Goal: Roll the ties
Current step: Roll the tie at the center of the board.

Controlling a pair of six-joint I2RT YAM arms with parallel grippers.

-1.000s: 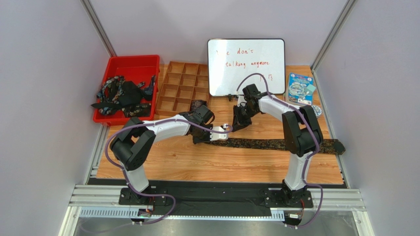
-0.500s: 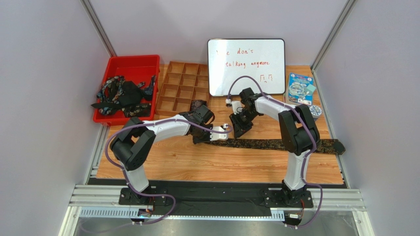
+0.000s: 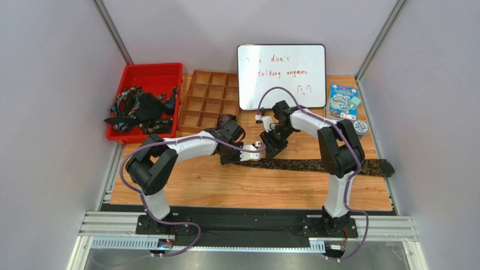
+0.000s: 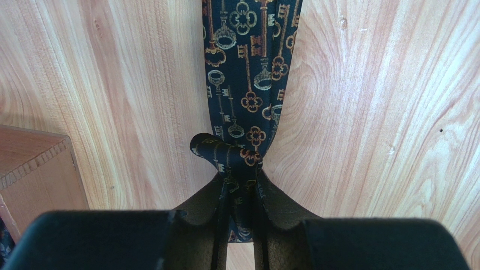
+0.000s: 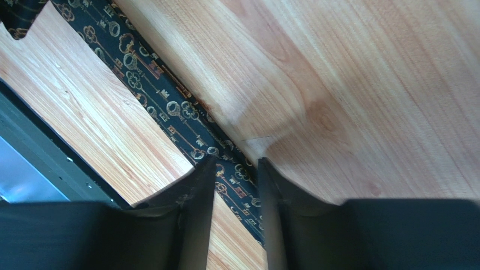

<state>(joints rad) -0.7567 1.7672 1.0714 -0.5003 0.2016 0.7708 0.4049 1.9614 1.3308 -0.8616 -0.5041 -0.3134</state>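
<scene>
Squarely inside the left pincer (image 4: 239,197), folded end of the tie (image 4: 248,67).

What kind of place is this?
Probably a robotics lab test cell: two black-and-white robot arms bolted to an aluminium rail at a wooden table, plain partition walls, a red plastic bin of dark ties.

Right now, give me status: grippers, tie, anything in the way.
Left gripper shut on the tie at its end, small curl there. Right gripper open, hovering over the tie. Rest flat, unrolled. Wooden tray beside it, not touching.
</scene>
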